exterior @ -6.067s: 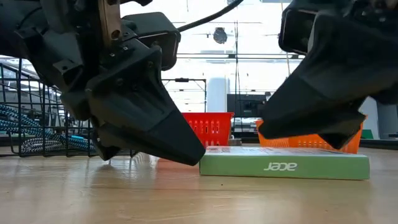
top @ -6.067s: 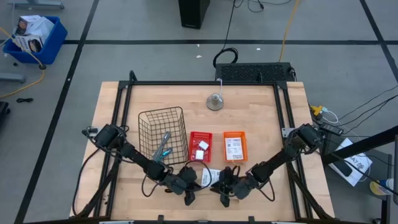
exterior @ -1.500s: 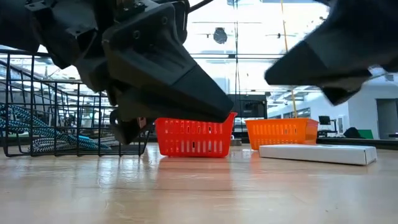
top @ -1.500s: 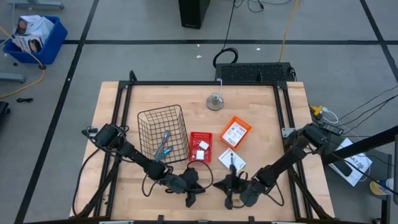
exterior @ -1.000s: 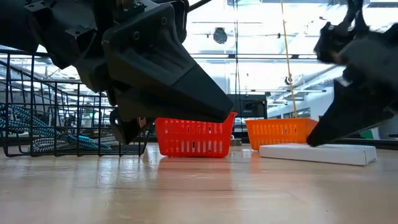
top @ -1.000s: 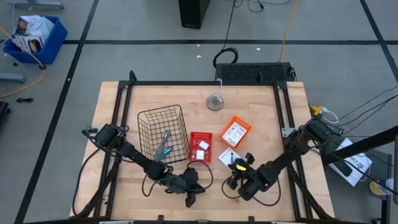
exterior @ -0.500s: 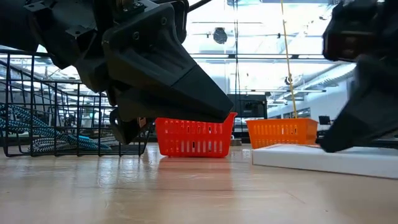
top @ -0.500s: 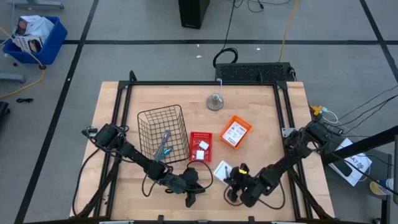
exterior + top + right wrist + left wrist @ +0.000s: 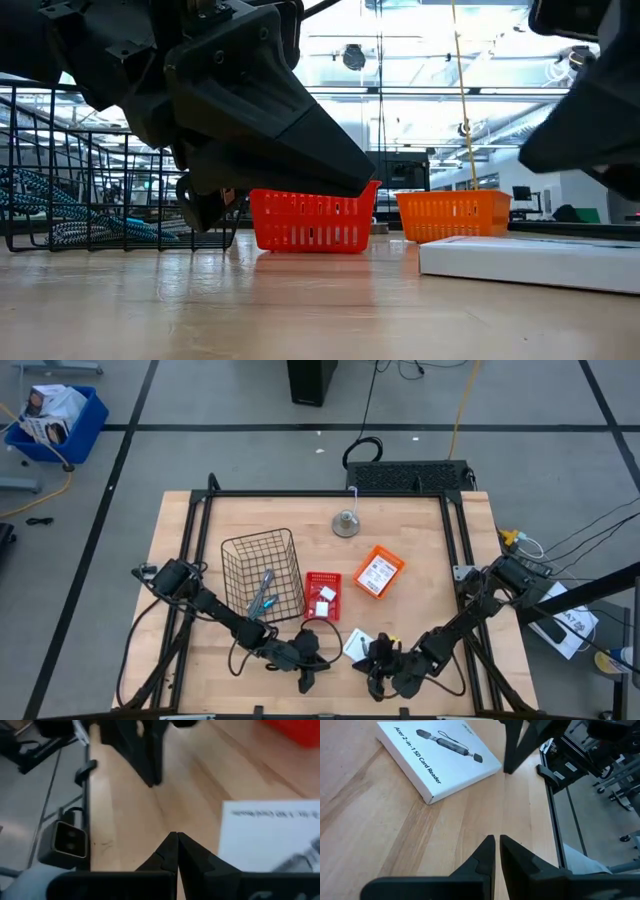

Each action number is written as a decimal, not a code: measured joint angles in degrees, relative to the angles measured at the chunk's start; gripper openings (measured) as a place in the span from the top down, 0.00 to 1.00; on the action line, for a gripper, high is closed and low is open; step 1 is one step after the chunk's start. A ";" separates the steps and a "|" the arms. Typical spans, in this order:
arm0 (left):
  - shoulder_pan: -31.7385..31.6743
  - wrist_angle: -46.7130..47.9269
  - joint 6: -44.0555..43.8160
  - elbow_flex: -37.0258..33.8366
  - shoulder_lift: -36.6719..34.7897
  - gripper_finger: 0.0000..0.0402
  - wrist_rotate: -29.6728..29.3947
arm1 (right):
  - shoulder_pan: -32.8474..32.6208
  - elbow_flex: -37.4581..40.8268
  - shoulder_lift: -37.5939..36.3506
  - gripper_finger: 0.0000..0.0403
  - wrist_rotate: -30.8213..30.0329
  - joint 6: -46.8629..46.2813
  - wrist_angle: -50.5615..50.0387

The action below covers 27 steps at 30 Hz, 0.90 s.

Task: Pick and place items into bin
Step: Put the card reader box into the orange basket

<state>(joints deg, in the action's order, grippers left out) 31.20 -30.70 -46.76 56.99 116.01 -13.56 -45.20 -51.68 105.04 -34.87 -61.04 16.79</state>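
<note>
We are keeping the left arm nearly still and moving the right, both low at the near edge of the table [image 9: 420, 550]. The right pincer [image 9: 378, 678] is sitting closed and empty, and the left pincer [image 9: 306, 678] is all but closed, gripping nothing. The white SD card reader box [image 9: 357, 644] is lying flat on the wood just beyond the right pincer, between it and the red bin [image 9: 321, 596], long axis running diagonally toward the orange bin [image 9: 378, 573]. We are judging the right arm nearer, so it should be taking the box, though its jaws need opening first. Blue and grey braided cables are already lying in the wire basket [image 9: 262, 576], and a small white block [image 9: 326, 595] is sitting in the red bin
</note>
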 joint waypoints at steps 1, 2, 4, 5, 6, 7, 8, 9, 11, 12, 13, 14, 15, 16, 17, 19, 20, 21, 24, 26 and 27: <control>0.00 0.00 0.00 0.00 0.00 0.92 0.00 | 0.08 0.00 -0.12 1.00 -0.02 1.30 0.59; 0.00 -0.06 0.02 0.00 0.00 0.92 0.05 | 0.10 0.00 -0.47 1.00 -0.08 2.37 0.58; -0.07 -1.06 0.25 -0.04 0.00 0.92 0.48 | 0.10 0.00 -1.78 1.00 -0.90 4.32 0.26; -0.11 -1.78 0.46 -0.04 0.00 0.92 0.56 | 0.10 -0.02 -2.69 1.00 -2.07 4.94 -0.60; -0.11 -2.56 0.70 -0.04 0.00 0.92 0.72 | -0.02 -0.02 -3.65 1.00 -4.05 5.00 -2.30; -0.11 -3.10 1.14 -0.04 -0.02 0.92 1.03 | -0.29 -0.04 -4.51 1.00 -6.05 4.33 -4.70; -0.11 -3.47 1.40 -0.04 -0.02 0.92 1.09 | -0.48 -0.04 -5.30 1.00 -7.75 2.83 -7.68; -0.10 -3.52 1.53 -0.04 -0.02 0.92 1.11 | -0.64 -0.04 -6.09 1.00 -8.96 0.68 -11.15; -0.09 -3.51 1.53 -0.04 -0.02 0.92 1.11 | -0.69 -0.04 -7.32 1.00 -9.99 -5.17 -18.83; -0.09 -3.50 1.53 -0.04 -0.02 0.92 1.11 | -0.69 -0.04 -7.80 1.00 -9.93 -8.46 -23.15; -0.09 -3.52 1.53 -0.04 -0.02 0.92 1.11 | -0.66 -0.04 -8.09 1.00 -9.75 -12.15 -27.72; -0.11 -3.55 1.53 -0.04 -0.02 0.92 1.11 | -0.56 -0.04 -8.20 1.00 -8.86 -15.81 -31.93; -0.28 -3.69 1.55 -0.04 -0.02 0.92 1.09 | -0.23 -0.04 -8.23 1.00 -7.33 -19.16 -35.92; -0.48 -3.77 1.55 -0.04 -0.02 0.92 1.05 | 0.07 -0.04 -8.21 1.00 -5.12 -22.47 -39.42; -0.76 -3.79 1.57 0.01 -0.02 0.92 0.97 | 0.34 -0.03 -8.21 1.00 -3.13 -25.00 -42.24; -1.57 -3.76 2.15 0.44 -0.02 0.92 0.98 | 0.88 -0.02 -8.21 1.00 -1.10 -26.49 -45.28; -1.97 -3.79 2.65 0.59 -0.02 0.92 1.33 | 1.23 -0.02 -8.21 1.00 -0.47 -26.48 -45.66; -2.37 -3.82 3.02 0.71 -0.02 0.92 1.71 | 1.70 -0.02 -8.23 1.00 0.86 -25.84 -45.40; -3.68 -3.41 3.04 0.79 0.19 0.92 2.98 | 3.18 -0.04 -8.25 1.00 6.45 -22.36 -42.91; -4.28 -3.14 2.70 0.79 0.22 0.92 3.62 | 3.97 -0.04 -8.26 1.00 9.96 -19.96 -41.17; -4.44 -2.74 2.69 0.82 0.22 0.92 3.78 | 4.31 0.09 -8.25 1.00 11.56 -18.84 -40.05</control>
<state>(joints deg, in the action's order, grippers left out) 26.76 -33.44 -44.07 57.81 116.22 -9.78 -40.89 -51.59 96.79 -23.31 -79.88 -23.26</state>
